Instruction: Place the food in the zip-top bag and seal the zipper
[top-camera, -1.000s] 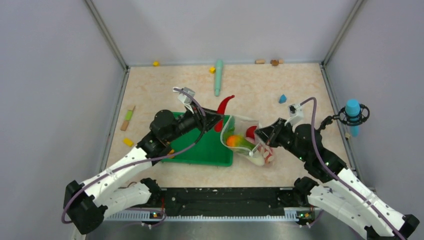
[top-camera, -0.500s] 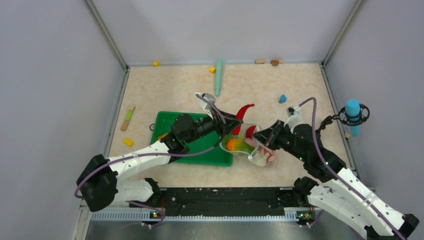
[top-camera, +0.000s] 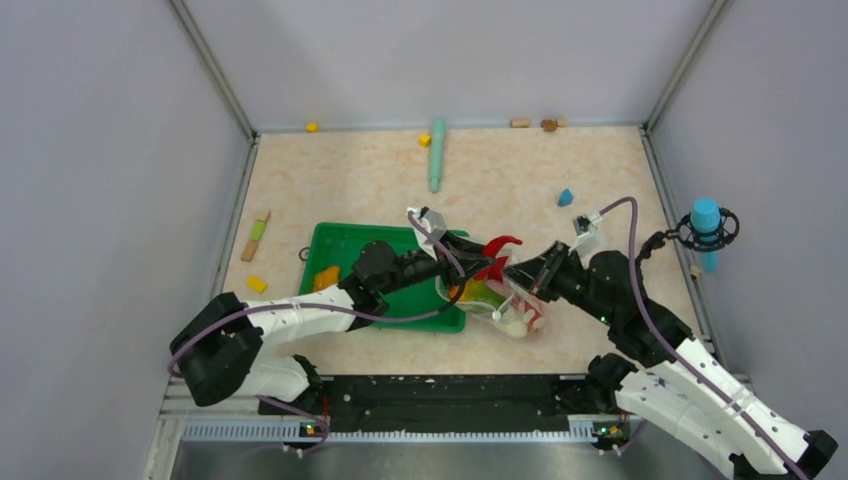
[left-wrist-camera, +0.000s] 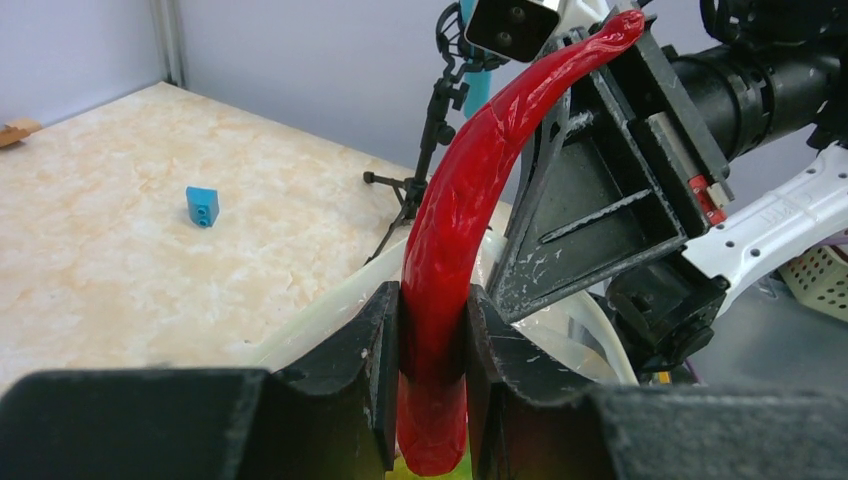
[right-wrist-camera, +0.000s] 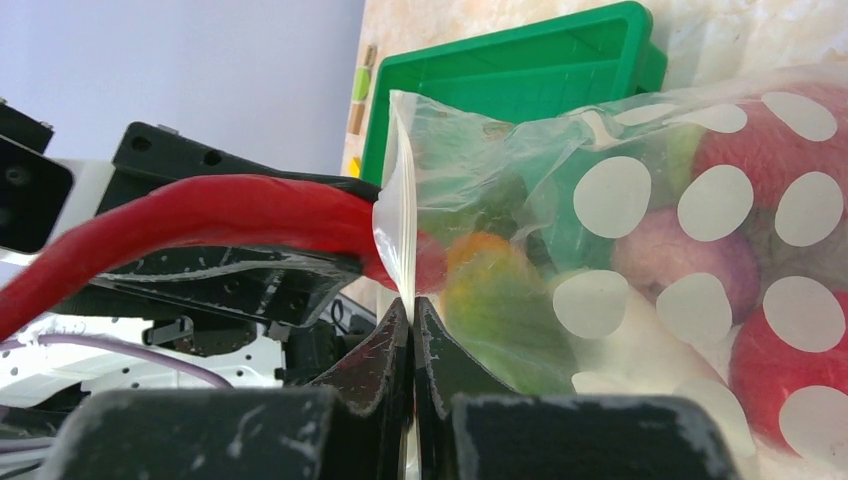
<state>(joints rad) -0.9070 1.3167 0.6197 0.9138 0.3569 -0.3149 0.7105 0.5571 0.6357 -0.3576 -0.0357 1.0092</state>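
My left gripper (top-camera: 468, 268) (left-wrist-camera: 432, 300) is shut on the thick end of the red chili (left-wrist-camera: 470, 190) (top-camera: 497, 247). The chili's curved tip points over the zip-top bag's mouth, next to my right gripper (top-camera: 522, 274) (right-wrist-camera: 411, 310). That gripper is shut on the bag's mouth edge, where the zipper (right-wrist-camera: 395, 190) runs, and holds it up. The zip-top bag (top-camera: 512, 308) (right-wrist-camera: 640, 200) is clear with white dots. Inside it are an orange-green mango (right-wrist-camera: 500, 300), a purple onion (right-wrist-camera: 680, 270), a red tomato (right-wrist-camera: 780, 370) and a white radish (right-wrist-camera: 640, 350). A yellow-orange piece (top-camera: 326, 276) lies in the green tray (top-camera: 345, 250).
A long teal stick (top-camera: 437, 152) lies at the back and a blue block (top-camera: 565, 197) (left-wrist-camera: 202, 205) at the right. A yellow block and a green-wood piece (top-camera: 258, 235) sit left of the tray. A blue-topped stand (top-camera: 706, 228) is at the right wall.
My left arm has carried the chili rightward from over the tray to the bag's mouth and lowered it. The right gripper has kept its hold on the bag's edge.
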